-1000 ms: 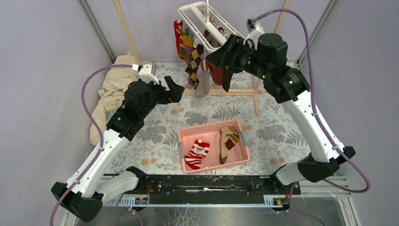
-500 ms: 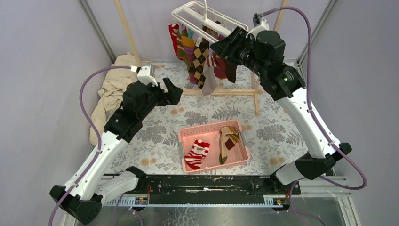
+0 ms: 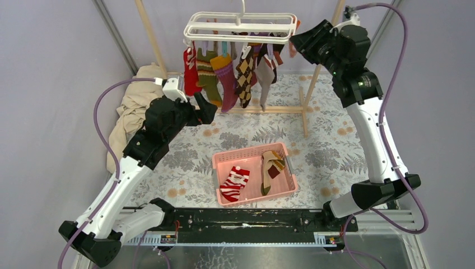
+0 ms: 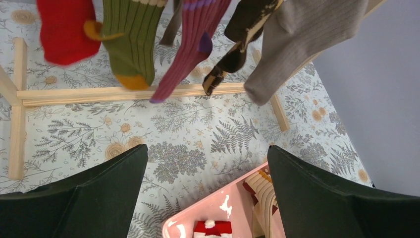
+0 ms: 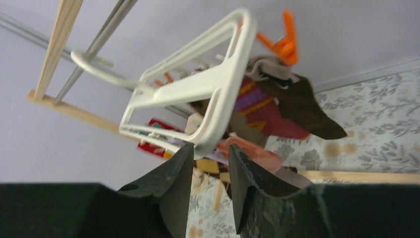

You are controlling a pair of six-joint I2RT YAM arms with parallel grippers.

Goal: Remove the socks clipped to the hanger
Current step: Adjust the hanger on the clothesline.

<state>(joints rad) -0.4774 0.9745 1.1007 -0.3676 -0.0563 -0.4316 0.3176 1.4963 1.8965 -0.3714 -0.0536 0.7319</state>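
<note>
The white hanger (image 3: 241, 25) hangs level at the back with several socks (image 3: 224, 78) clipped under it: red, olive, magenta, argyle and grey. My right gripper (image 3: 297, 38) is at the hanger's right end. In the right wrist view its fingertips (image 5: 212, 148) close narrowly on the corner of the hanger's rim (image 5: 213, 84), beside an orange clip (image 5: 285, 42). My left gripper (image 3: 204, 109) is wide open and empty, below and left of the socks. The left wrist view (image 4: 208, 153) shows the sock toes (image 4: 188, 44) hanging above it.
A pink basket (image 3: 246, 152) on the floral cloth holds a red-white striped sock (image 3: 234, 184) and a beige sock (image 3: 270, 168). The wooden rail frame's base (image 3: 263, 110) lies under the hanger. A beige cloth heap (image 3: 131, 112) sits at the left.
My right gripper has swung back and right, and the hanger has gone from steeply tilted to level and higher. The socks have spread out. The left arm has barely moved.
</note>
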